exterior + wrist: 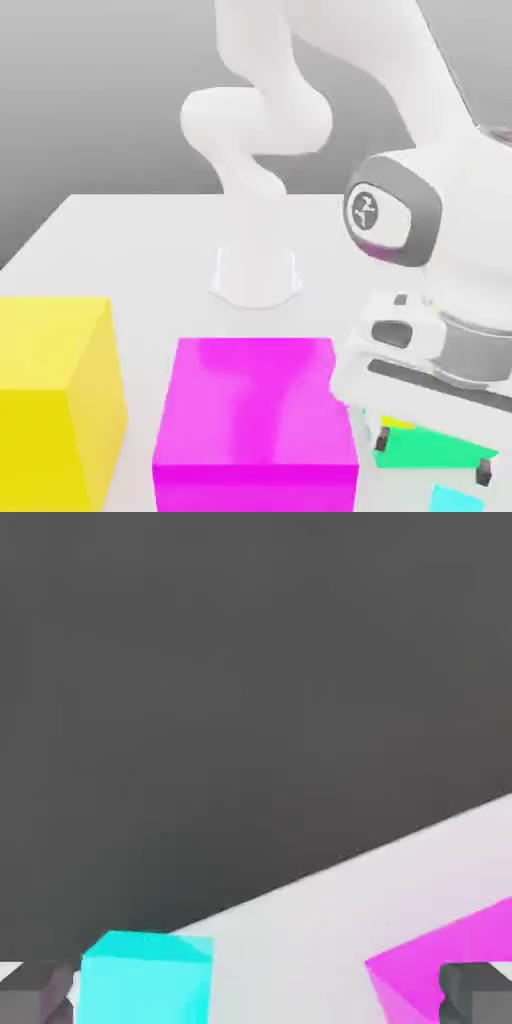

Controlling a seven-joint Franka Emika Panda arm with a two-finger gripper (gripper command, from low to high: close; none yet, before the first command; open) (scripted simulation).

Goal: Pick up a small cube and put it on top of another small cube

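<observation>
- Evidently, at the exterior view's left, the yellow block [60, 420] isn't needed.
- Magenta block [255, 405] — beside the work, likely to be avoided.
- Gripper [433, 455] — fingers apart, probably to straddle a cube.
- Aqua cube [457, 499], near them, presumably awaiting pickup.

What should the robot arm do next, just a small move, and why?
Probably shift the open gripper sideways toward the small aqua cube before lowering: in the hand view that cube sits close by one fingertip, not midway between the two.
</observation>
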